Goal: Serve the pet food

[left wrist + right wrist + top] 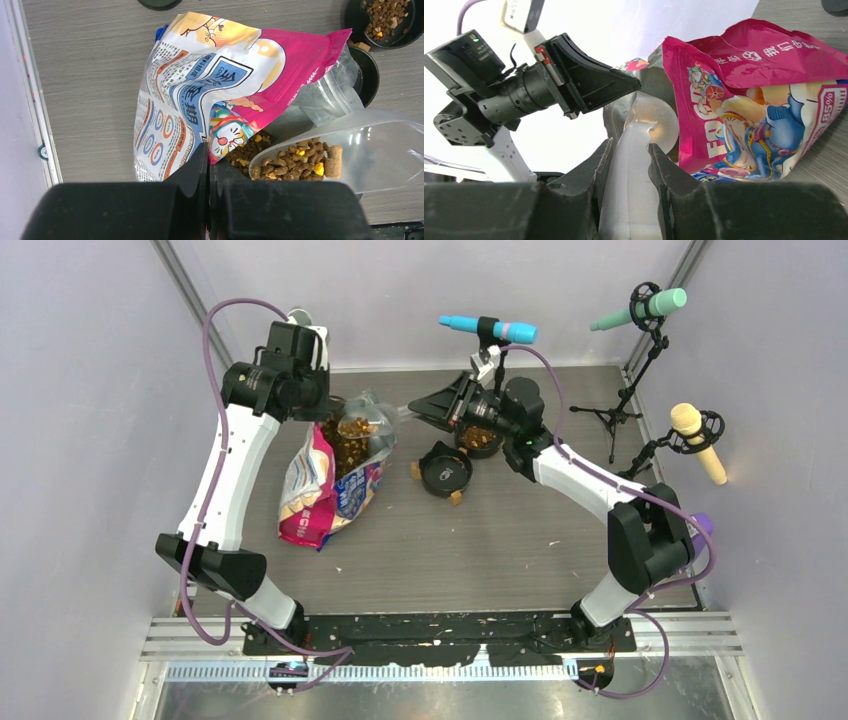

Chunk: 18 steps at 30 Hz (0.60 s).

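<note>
Table [500, 550] of grey wood grain bearing a glossy pink-and-blue bag [210, 95], slumped with the edge of its mouth pinched between the closed fingers of the left gripper [206, 160]. The right gripper [630, 150] is clamped on the handle of a clear scoop [370, 150], whose cup sits at the bag's mouth loaded with pet food [295, 162]. Just beside the bag stand a far bowl [387, 20] holding more kibble and a near bowl [445, 472] showing a bare black floor.
</note>
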Tool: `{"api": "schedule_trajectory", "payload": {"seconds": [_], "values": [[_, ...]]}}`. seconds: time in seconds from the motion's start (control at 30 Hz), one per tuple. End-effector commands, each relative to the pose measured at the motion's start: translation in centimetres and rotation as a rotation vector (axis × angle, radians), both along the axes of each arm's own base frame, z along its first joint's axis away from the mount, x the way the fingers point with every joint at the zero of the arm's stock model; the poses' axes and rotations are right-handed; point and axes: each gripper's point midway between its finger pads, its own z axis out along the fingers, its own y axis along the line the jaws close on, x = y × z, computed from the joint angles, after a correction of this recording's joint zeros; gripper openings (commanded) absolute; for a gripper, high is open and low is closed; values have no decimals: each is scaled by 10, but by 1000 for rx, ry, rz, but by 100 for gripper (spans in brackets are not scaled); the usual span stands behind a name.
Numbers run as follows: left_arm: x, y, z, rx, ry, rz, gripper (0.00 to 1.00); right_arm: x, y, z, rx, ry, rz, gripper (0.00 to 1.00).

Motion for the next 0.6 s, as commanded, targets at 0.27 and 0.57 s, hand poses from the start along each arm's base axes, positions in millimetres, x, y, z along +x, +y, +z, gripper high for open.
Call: {"api": "schedule_trajectory", "payload": {"seconds": [0.27,0.57], "values": [[-7,5,44,-40,-148,-1,0,-19,-35,62,208,-113,-6,5],[-4,10,46,-31,-156,17,0,-1,-87,54,220,-111,-131,5]]}}
